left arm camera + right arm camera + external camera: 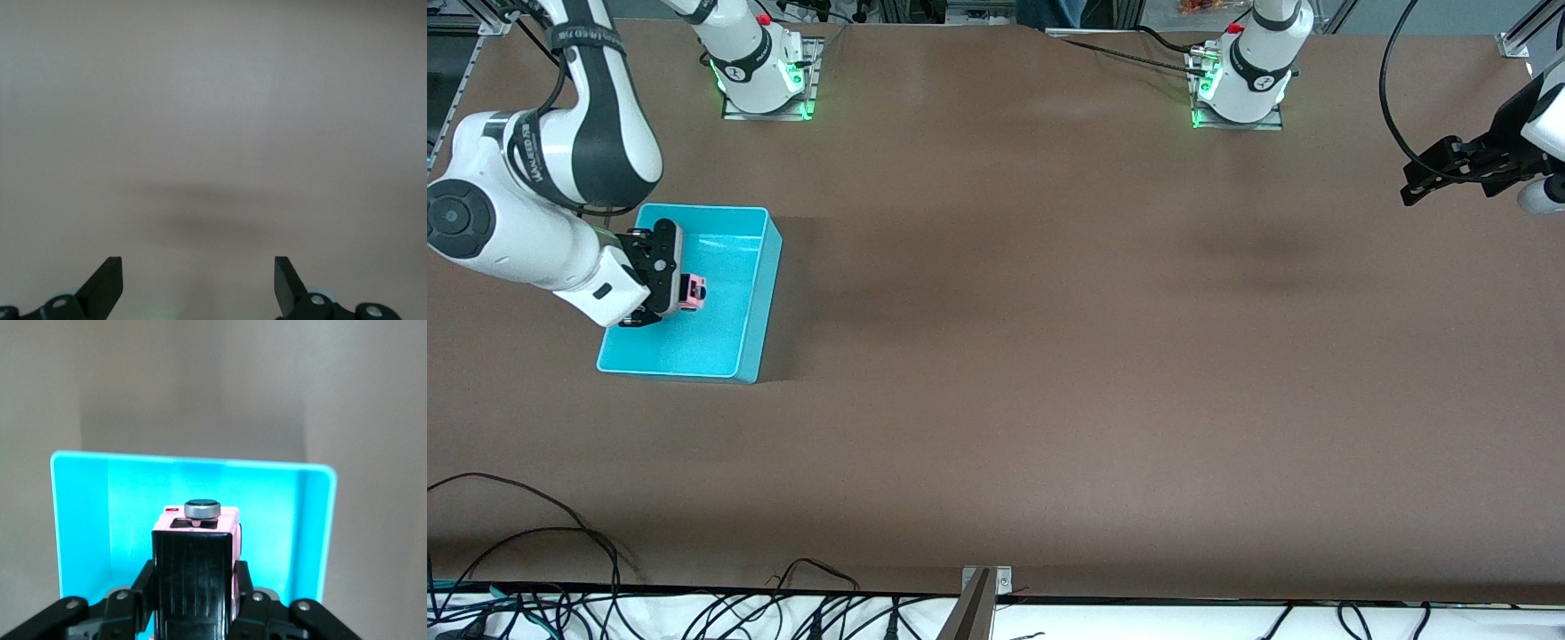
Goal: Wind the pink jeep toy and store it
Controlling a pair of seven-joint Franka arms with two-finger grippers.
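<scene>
The right gripper (687, 292) hangs over the turquoise bin (749, 293), its fingers closed tight on the pink jeep toy (694, 292), which sits in the air above the bin's floor, near its middle in the front view. The main risk, as I judge it, is the release: let go from this height, the small wheeled toy could bounce or roll and tip onto its side, or strike a wall. The left gripper (1436, 173) waits, fingers wide apart and empty, above the bare counter (1049, 356) at its 3 o'clock edge.
</scene>
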